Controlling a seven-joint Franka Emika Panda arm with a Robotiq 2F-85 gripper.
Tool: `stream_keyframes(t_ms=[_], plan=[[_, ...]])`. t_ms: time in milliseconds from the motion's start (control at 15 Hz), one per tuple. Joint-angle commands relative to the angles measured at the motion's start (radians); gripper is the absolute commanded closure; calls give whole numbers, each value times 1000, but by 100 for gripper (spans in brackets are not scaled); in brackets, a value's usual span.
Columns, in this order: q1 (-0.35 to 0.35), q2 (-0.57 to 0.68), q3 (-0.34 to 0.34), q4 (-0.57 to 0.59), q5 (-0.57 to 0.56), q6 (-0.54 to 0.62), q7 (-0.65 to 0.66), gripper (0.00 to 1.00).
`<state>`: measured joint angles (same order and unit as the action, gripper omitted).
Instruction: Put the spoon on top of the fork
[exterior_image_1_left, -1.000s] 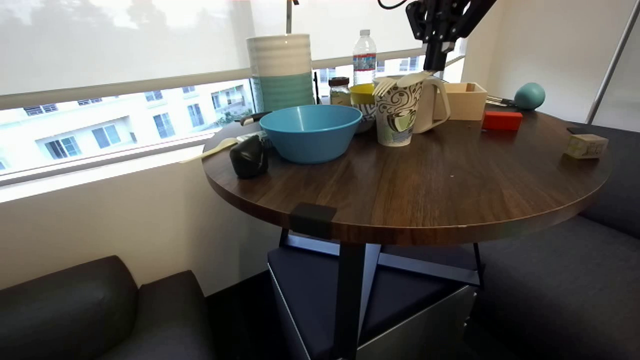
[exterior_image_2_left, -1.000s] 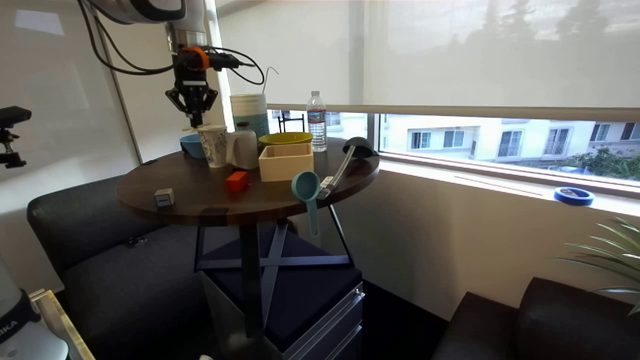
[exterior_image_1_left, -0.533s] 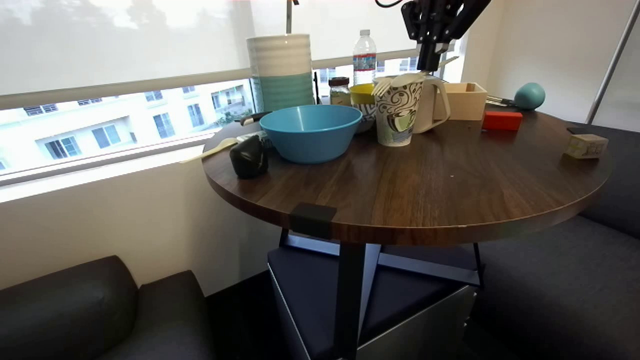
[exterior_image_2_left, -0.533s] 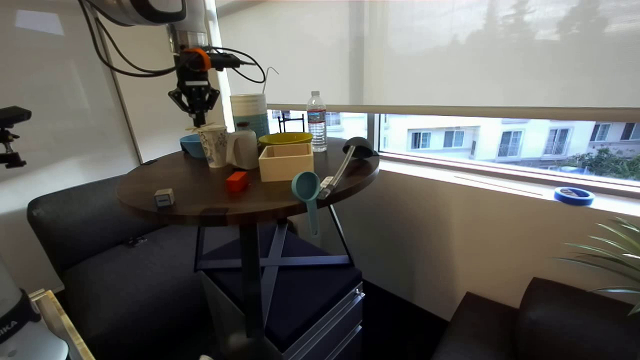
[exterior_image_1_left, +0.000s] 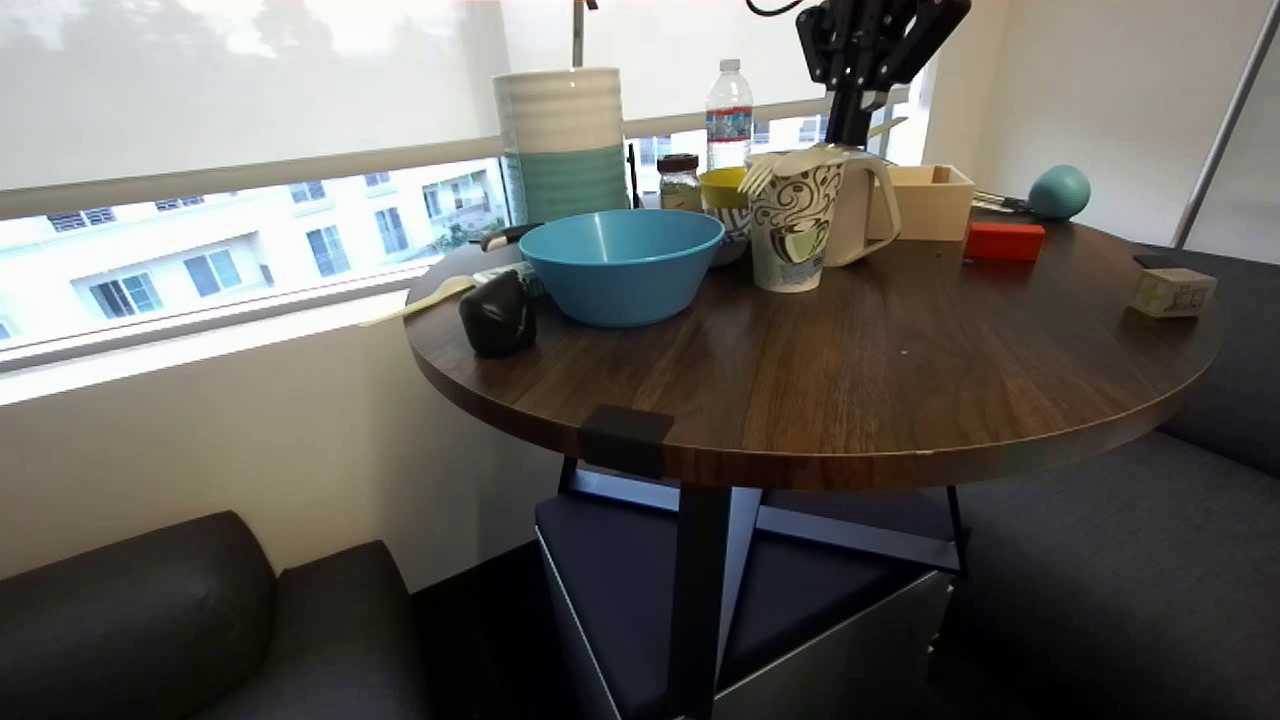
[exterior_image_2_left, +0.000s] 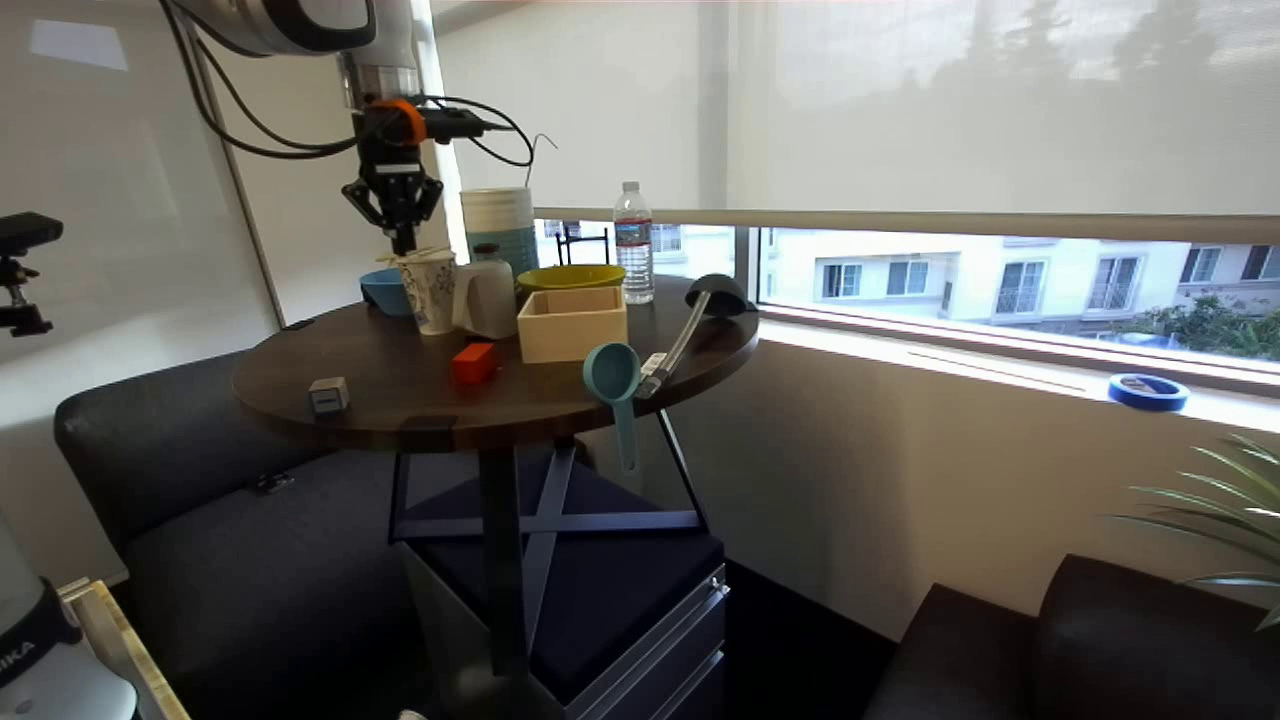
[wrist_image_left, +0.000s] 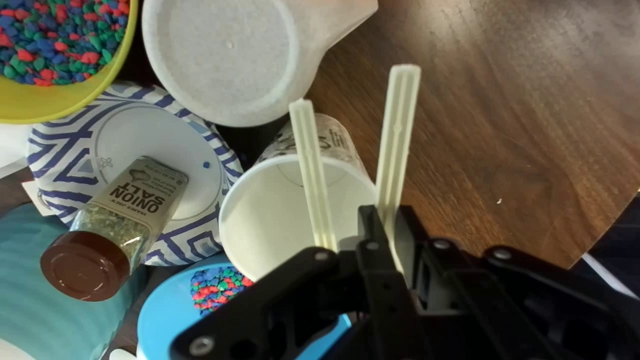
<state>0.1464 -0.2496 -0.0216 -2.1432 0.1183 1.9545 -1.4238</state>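
My gripper (wrist_image_left: 384, 216) is shut on the handle of the cream plastic spoon (wrist_image_left: 400, 130). In both exterior views the gripper (exterior_image_1_left: 848, 125) (exterior_image_2_left: 403, 240) hangs pointing down just above the patterned paper cup (exterior_image_1_left: 795, 230). The spoon's bowl (exterior_image_1_left: 808, 160) shows over the cup's rim. The fork (exterior_image_1_left: 760, 175) lies across the top of the cup, with its tines past the rim. The fork's handle (wrist_image_left: 312, 175) crosses the cup's mouth in the wrist view, left of the spoon; my gripper hides its head there. The spoon overlaps the fork in view; I cannot tell whether they touch.
A white pitcher (wrist_image_left: 225, 55) stands close to the cup. A blue bowl (exterior_image_1_left: 620, 270), yellow bowl (exterior_image_2_left: 570, 278), onion salt jar (wrist_image_left: 125, 220), water bottle (exterior_image_2_left: 633, 240) and wooden box (exterior_image_2_left: 572, 325) crowd around. A red block (exterior_image_2_left: 475, 363) sits nearer the table's edge (exterior_image_2_left: 480, 430).
My gripper has moved slightly with the spoon, leftward in an exterior view. The fork and the cup have shifted slightly the same way.
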Motion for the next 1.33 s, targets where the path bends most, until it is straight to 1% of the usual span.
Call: stream_keyframes(t_ms=[0,667,1267], plan=[[-10,16,11,21,-5,16,-2,97],[-12,28,10,22,-2,54,4,97],[-20,29,8,24,3,77,43,97]])
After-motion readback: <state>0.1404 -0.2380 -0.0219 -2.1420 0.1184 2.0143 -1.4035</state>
